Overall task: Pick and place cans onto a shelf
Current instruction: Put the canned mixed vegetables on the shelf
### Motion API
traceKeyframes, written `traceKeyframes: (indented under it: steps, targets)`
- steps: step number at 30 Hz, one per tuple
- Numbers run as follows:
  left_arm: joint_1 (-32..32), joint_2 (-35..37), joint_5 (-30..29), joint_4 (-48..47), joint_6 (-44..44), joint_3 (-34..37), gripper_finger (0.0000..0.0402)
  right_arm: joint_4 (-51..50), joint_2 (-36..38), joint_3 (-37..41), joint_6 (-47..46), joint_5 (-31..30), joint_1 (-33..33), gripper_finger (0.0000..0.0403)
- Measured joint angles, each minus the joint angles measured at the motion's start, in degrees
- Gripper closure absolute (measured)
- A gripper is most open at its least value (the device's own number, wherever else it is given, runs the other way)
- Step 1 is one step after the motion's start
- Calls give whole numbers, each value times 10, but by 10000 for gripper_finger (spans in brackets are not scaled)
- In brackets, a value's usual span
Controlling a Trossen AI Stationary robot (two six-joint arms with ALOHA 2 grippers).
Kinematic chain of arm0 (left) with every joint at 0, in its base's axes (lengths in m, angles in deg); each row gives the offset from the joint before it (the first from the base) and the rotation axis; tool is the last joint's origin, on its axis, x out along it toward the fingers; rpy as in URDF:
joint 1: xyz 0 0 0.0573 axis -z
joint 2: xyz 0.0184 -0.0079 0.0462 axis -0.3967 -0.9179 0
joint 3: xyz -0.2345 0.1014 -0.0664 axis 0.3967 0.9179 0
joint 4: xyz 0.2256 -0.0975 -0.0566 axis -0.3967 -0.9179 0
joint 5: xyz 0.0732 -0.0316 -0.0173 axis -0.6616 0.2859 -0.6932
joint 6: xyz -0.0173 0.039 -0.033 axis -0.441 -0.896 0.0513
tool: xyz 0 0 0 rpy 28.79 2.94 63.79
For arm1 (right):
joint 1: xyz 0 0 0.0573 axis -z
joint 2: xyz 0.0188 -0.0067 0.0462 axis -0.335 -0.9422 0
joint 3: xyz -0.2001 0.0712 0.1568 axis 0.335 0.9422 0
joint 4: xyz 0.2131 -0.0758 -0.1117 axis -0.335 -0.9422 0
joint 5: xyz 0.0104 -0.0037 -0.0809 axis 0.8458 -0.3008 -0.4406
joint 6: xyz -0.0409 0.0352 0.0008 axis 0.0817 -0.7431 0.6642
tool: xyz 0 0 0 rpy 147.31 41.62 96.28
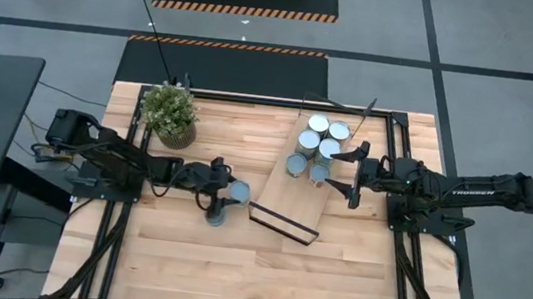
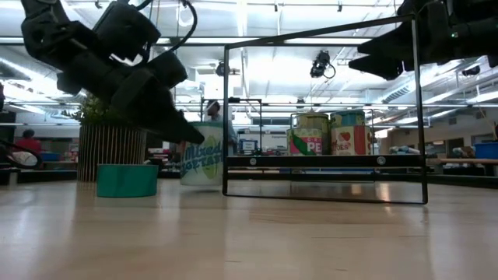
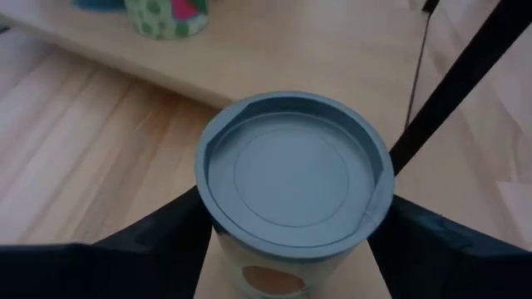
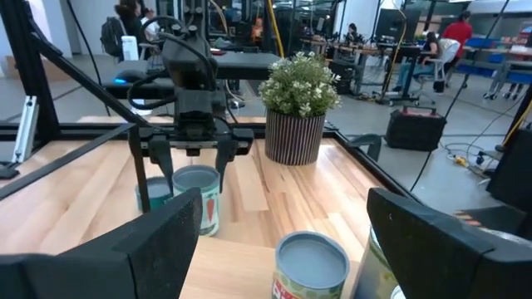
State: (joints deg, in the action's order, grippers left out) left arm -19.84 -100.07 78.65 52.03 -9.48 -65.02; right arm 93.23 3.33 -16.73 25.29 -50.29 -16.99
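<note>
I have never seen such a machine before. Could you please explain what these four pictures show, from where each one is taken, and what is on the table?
This is a robot with two dark jointed arms at a light wooden table. One picture looks straight down, one looks level across the tabletop, and two come from cameras on the wrists. The left gripper has its fingers on either side of a small metal can with a grey round top, standing on the table beside the long light-wood shelf with black rails. Six similar cans already stand on the shelf's far end. The right gripper hangs open above them. A potted green plant stands at the back.
</note>
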Motion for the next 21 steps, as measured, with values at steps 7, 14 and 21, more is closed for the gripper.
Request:
traceKeyframes:
  steps: [7,14,21]
  targets:
    - [-17,5,0,-32,-42,-53,121,-1,0,0,-20,1,0,54]
    - [-44,5,0,-178,-99,-153,121,-10,-3,0,-12,2,3,54]
    - [-54,-2,5,-240,-130,-241,121,-10,-13,0,-18,2,1,54]
